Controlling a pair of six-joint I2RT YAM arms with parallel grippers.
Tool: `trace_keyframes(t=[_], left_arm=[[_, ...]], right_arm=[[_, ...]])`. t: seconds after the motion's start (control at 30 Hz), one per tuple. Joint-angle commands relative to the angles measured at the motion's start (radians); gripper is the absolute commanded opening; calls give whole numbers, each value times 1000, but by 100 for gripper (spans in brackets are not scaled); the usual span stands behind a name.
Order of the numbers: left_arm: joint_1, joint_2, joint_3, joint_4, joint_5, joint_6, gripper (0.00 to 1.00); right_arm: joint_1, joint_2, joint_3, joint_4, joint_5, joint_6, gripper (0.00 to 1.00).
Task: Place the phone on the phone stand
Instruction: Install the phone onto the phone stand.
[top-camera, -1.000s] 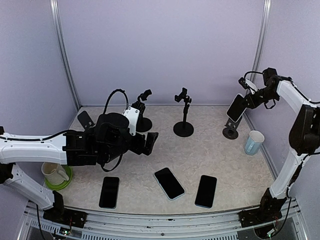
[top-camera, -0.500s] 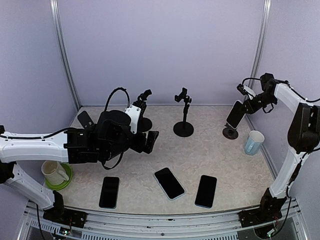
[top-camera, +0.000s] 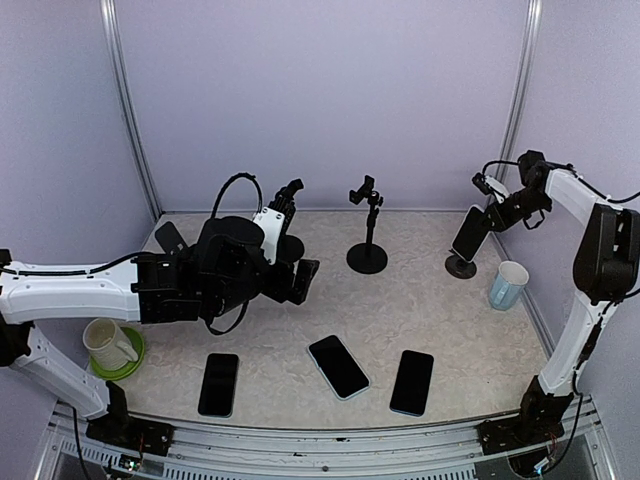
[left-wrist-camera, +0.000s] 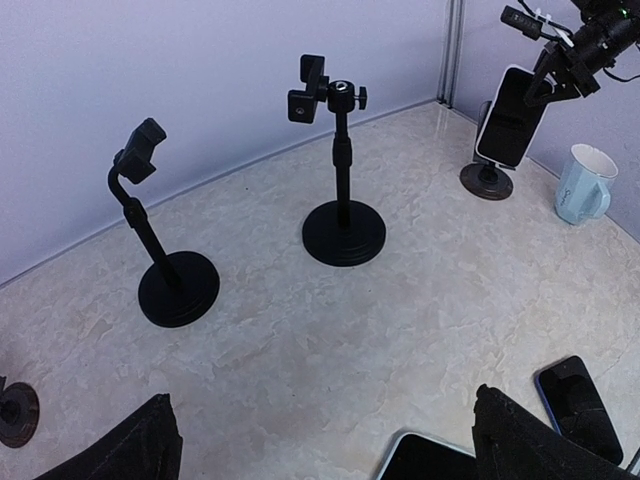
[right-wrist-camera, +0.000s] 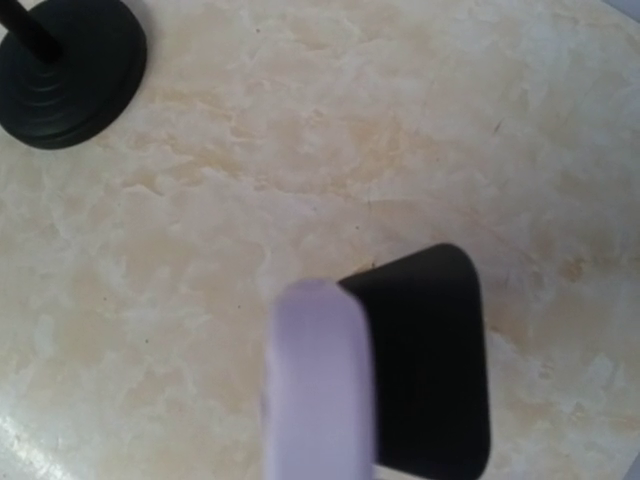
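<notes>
Looking down from above, the right claw (top-camera: 497, 212) grips the top of the phone (top-camera: 468, 233), held upright over the stand (top-camera: 460, 266) at the desk's (top-camera: 400, 300) right rear, near a mug (top-camera: 509, 285). Whether it is seated, I cannot tell. The left claw (top-camera: 303, 281) hovers mid-desk behind three spare phones (top-camera: 338, 366).

Left wrist: its fingers (left-wrist-camera: 140, 450) are spread wide and empty, with two bare stands (left-wrist-camera: 343, 232) ahead.

Right wrist: a blurred lavender phone edge fills the foreground over a dark shape. No fingers show.
</notes>
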Motion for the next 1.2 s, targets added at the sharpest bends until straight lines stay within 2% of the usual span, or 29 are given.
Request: trace_keyframes(t=[0.0, 0.57, 1.17], left_arm=[[10, 7, 20, 4, 15, 13, 99], [28, 10, 7, 24, 38, 10, 99], [31, 12, 7, 27, 43, 5, 99]], right_arm=[[-13, 7, 22, 30, -5, 5, 0], [-14, 46, 64, 13, -44, 28, 0], [-16, 66, 87, 1, -49, 30, 5]])
